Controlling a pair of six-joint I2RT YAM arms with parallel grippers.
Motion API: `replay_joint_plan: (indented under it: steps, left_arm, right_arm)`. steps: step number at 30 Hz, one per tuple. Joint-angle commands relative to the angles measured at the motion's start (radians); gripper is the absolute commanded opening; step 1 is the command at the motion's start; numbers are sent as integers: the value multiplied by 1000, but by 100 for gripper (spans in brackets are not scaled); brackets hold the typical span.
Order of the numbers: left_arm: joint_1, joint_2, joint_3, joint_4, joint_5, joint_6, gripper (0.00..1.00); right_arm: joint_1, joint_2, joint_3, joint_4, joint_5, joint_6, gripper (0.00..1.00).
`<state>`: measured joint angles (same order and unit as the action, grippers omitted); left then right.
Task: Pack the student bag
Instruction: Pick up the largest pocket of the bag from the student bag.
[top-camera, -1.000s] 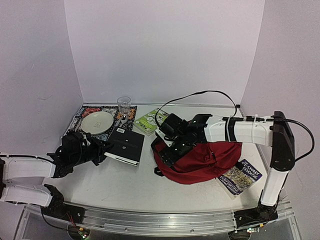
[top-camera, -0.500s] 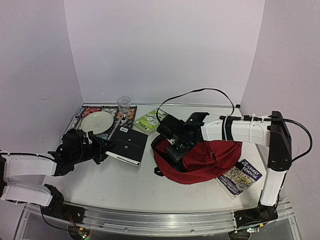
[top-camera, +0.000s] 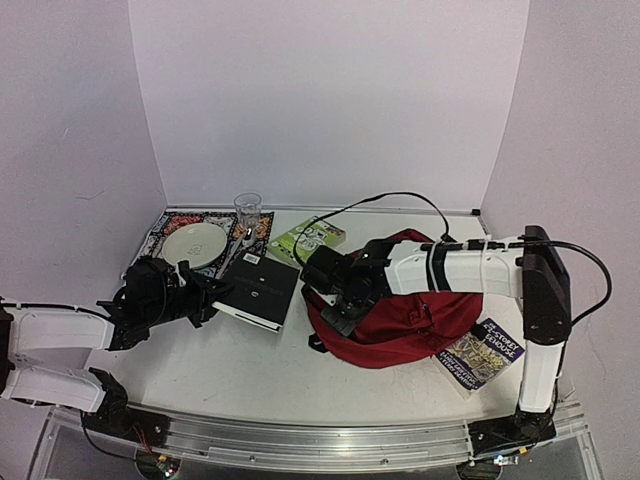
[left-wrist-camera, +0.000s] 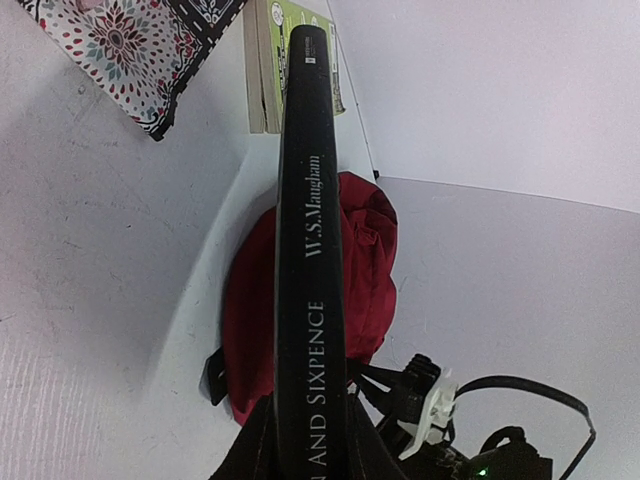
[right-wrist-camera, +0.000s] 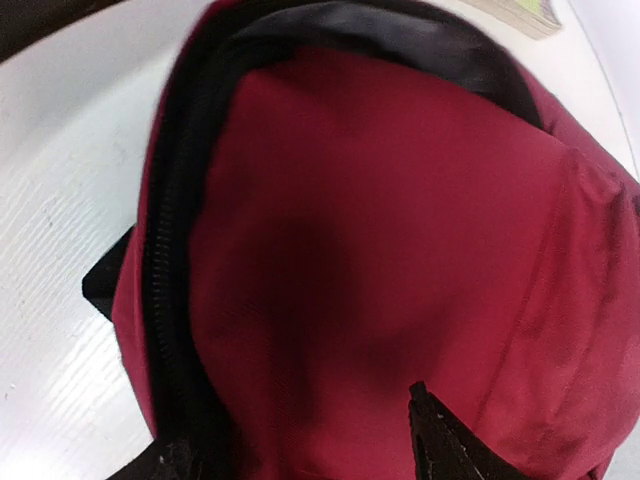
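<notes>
clamping black book edgewise, left gripper aims its long axis rightward at student bag; right gripper is open over the bag.

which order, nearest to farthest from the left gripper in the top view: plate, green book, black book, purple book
1. black book, held in the left gripper
2. plate, just behind it, left side
3. green book, back centre
4. purple book, front right
</notes>
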<state>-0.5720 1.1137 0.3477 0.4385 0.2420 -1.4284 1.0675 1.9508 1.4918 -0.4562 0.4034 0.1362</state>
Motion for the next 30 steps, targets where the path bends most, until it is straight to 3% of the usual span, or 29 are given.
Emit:
replay_joint_plan:
  steps: [1,4,12,14,30]
  left_arm:
    - [8,-38,75,164,22,7,0]
    - [8,-41,74,164,28,7,0]
    - [9,-39,94,164,77,28,0]
    - [9,-29,108,164,104,40,0]
    - [46,-100,125,163,278,37,0]
  right_arm:
    - [22,47,-7,-29,8,-36,66]
    - [23,57,-16,-29,48,-27,61]
    - [23,-50,-5,-32,118,-22,7]
    - [22,-79,1,-33,140,-23,0]
    - [-37,-188,64,-125,340,89,0]
